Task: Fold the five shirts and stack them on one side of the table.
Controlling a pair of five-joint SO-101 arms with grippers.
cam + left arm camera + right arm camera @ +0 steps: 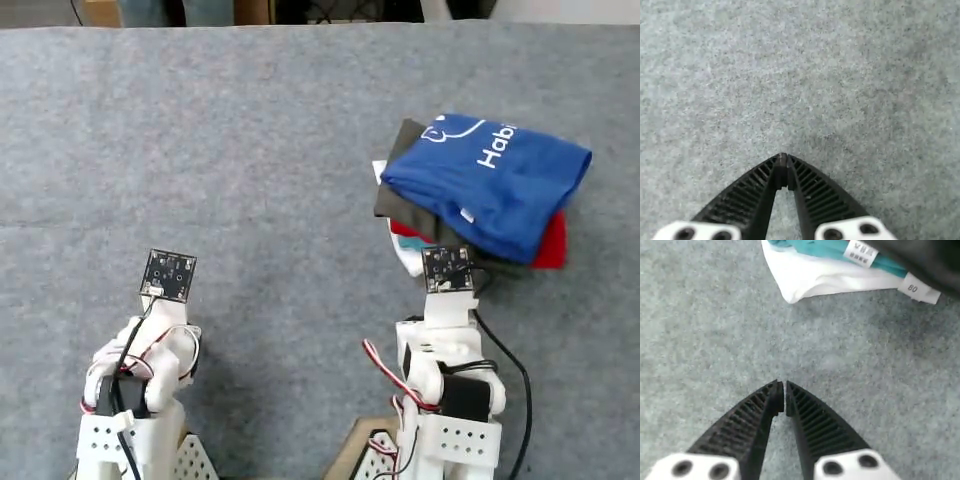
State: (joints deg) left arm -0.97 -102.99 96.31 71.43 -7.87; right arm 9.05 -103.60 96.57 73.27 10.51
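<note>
Black ribbed left gripper [782, 162]: tips together, empty | black ribbed right gripper [781, 390]: same, near white cotton shirt [810, 277] | pile of folded shirts [470, 205] toward right edge of grey fuzzy table [250, 140] | risk: crooked blue top shirt [490, 180] may slide, right arm could bump pile | right wrist view shows teal shirt [820, 247]; high view shows red shirt [552, 245]

My left arm [145, 370] and right arm [445, 375] sit side by side at the near edge of the table [220, 140], well apart. The stack [478, 200] lies on the table's right half, just beyond my right arm, with the top shirt [495, 180] over the rest. My right gripper [780, 386] hangs over the table, near the bottom shirt [805, 277]. My left gripper [783, 159] hangs well left of the stack.
</note>
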